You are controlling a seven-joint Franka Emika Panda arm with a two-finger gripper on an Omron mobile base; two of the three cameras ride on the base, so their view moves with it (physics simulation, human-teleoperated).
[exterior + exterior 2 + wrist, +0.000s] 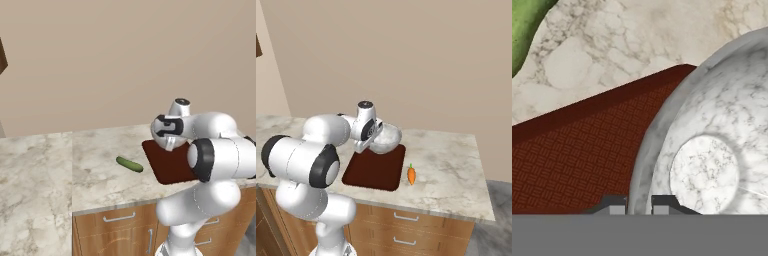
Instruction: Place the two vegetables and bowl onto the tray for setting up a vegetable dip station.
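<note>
Bowl (pixel 385 138) rim pinched in hand (pixel 638 204), above tray (pixel 375 170)

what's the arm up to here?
The claw is shut on the rim of the bowl, holding it at the far end of the tray. Whether the bowl is resting on the tray or just above it can't be told. The cucumber lies on the counter to the tray's left, the carrot on the counter to its right. Neither vegetable is on the tray yet.
</note>
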